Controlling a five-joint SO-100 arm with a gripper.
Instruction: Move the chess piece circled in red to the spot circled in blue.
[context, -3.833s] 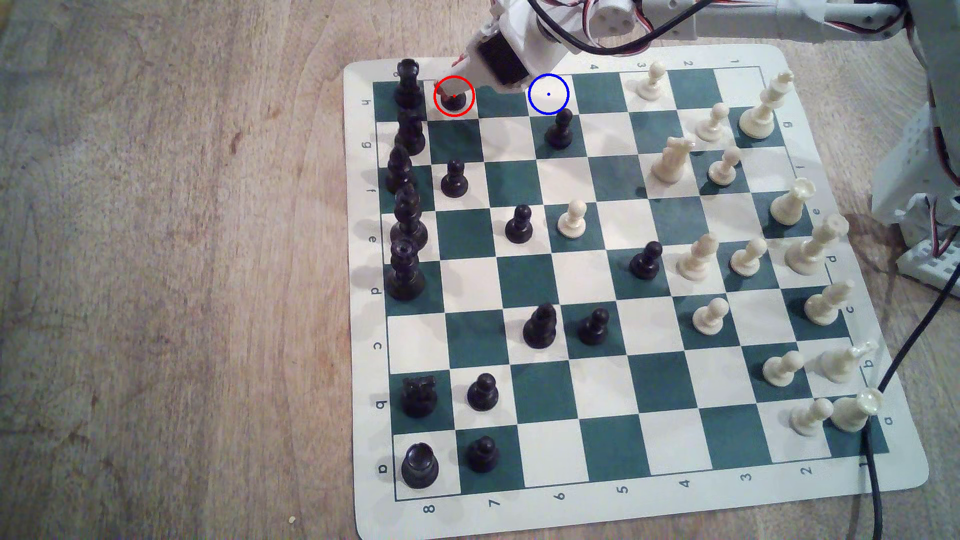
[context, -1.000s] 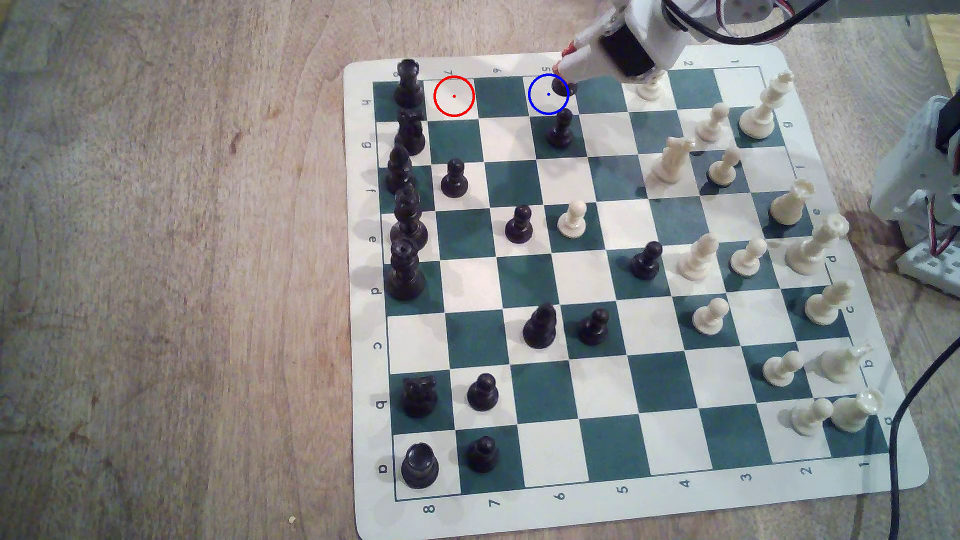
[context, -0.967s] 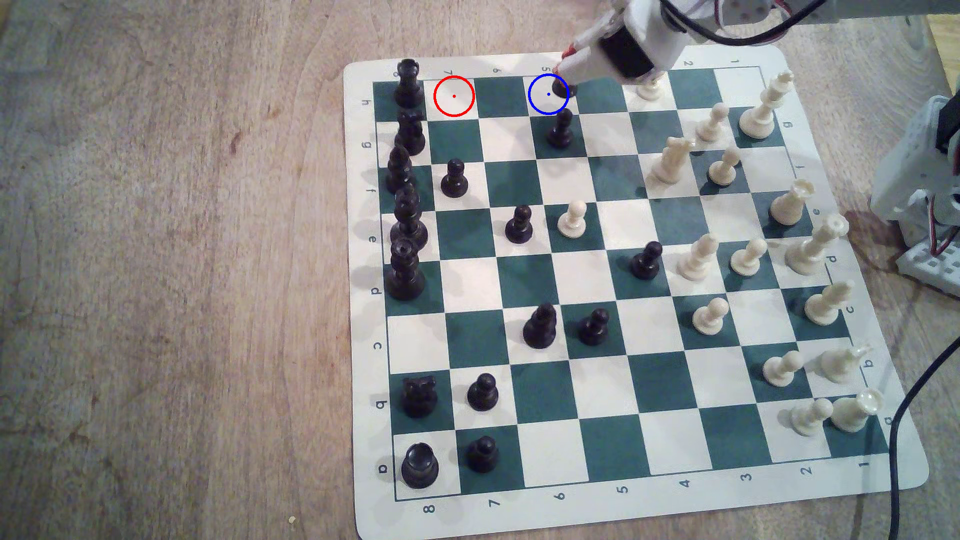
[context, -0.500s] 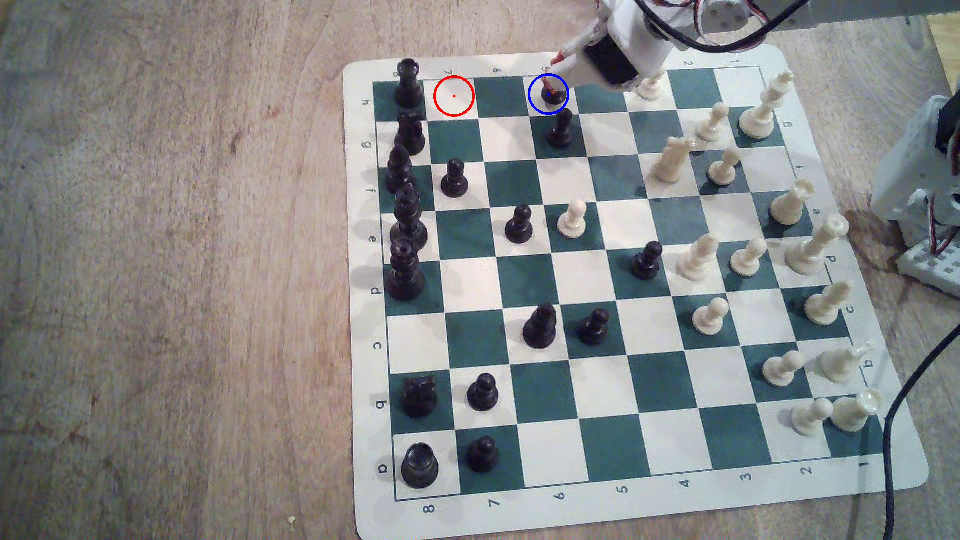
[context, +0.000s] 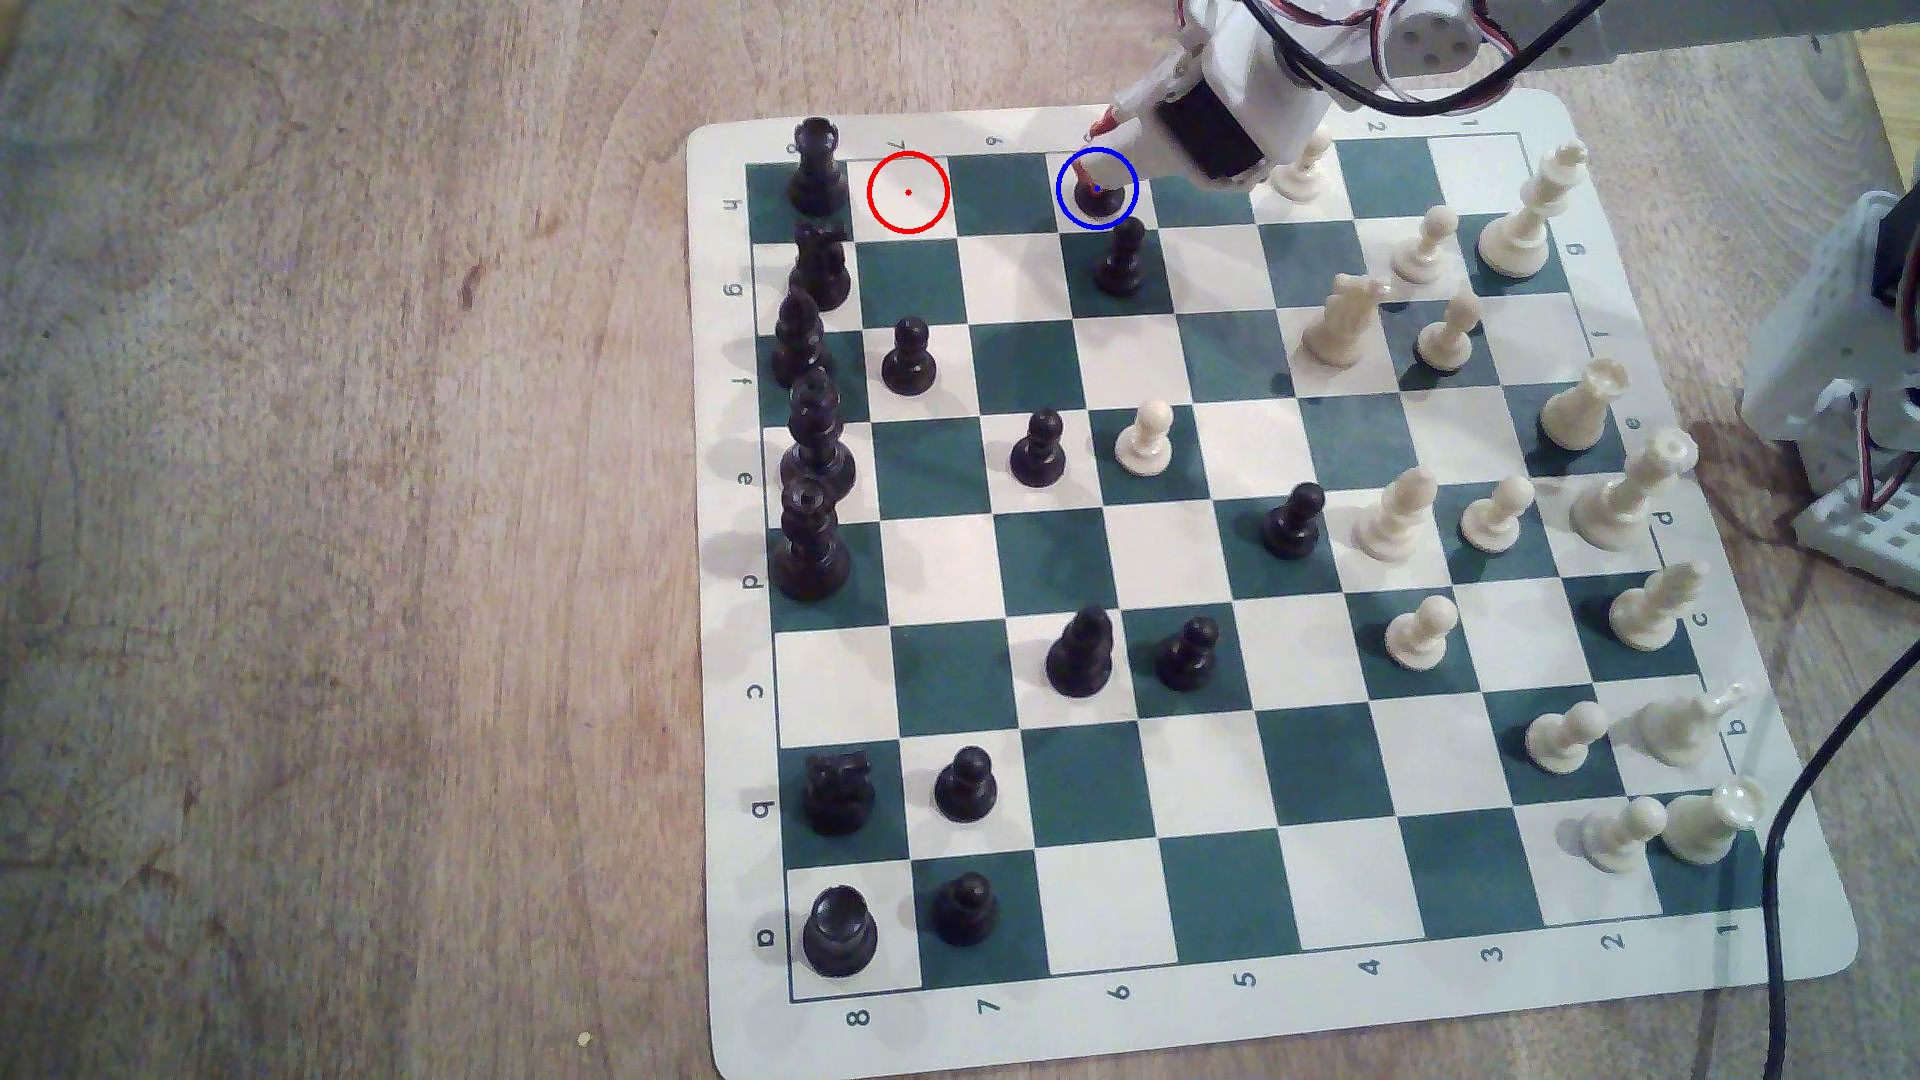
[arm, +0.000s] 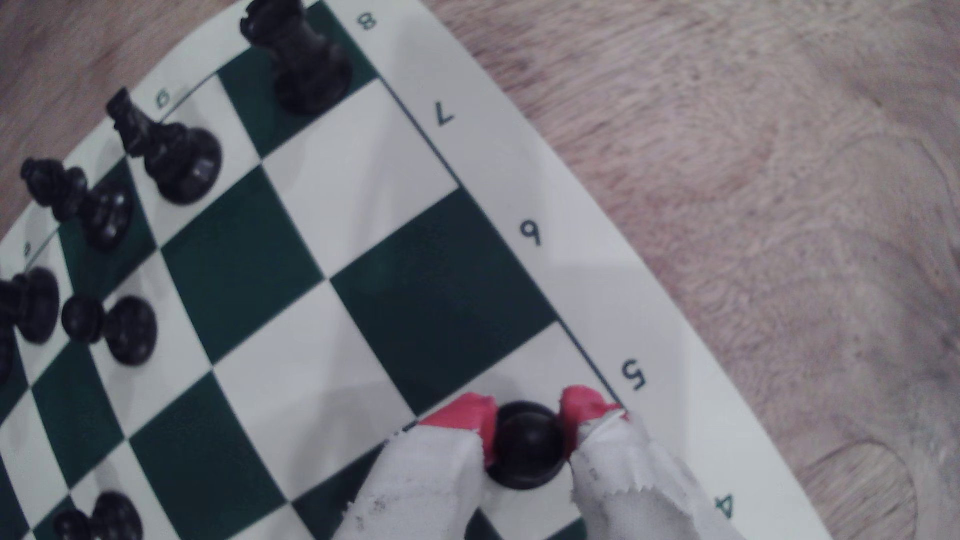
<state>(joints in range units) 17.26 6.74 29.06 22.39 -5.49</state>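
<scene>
The chess piece circled in red, a small black pawn (context: 1101, 194), now stands inside the blue ring on the board's far row. The spot circled in blue (context: 1073, 166) is a cream square, and the pawn covers its middle. My gripper (context: 1101, 166) reaches down from the exterior view's upper right and is shut on the pawn. In the wrist view the pawn's round head (arm: 527, 441) sits squeezed between the two red-tipped fingers (arm: 467, 415). I cannot tell whether its base touches the board. The red ring (context: 908, 192) encloses a bare cream square.
Another black pawn (context: 1120, 260) stands one square nearer than the blue ring. A cream pawn (context: 1299, 171) is just right of my gripper in the exterior view. A black rook (context: 816, 166) occupies the far left corner. A black cable (context: 1808, 768) crosses the board's right edge.
The pawn left the red ring with my gripper. Over the last second it shifted toward the exterior view's left and lower, from the blue ring's right edge to its middle.
</scene>
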